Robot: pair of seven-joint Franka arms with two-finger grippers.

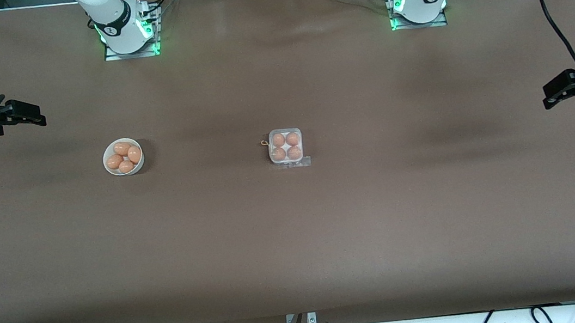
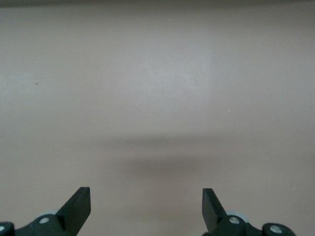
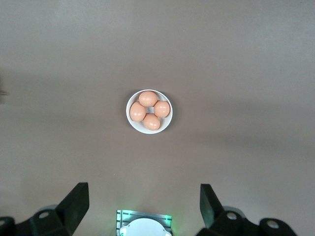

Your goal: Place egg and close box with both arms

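Table (image 1: 329, 233) bare around box (image 1: 286, 147); claws at ends.

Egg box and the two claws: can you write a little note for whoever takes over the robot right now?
Left claw: open, empty, waiting over bare table at its end.
Right claw: open, empty, waiting at its end, near the white bowl.
Bowl: four eggs.
Egg box: mid-table, all four cells filled; lid looks shut, but I can't be sure.
Left: check the lid is latched.

Box (image 1: 286, 147) held four eggs at table (image 1: 298, 248) centre; bowl (image 1: 123, 157) of four eggs lay toward the right arm's end.
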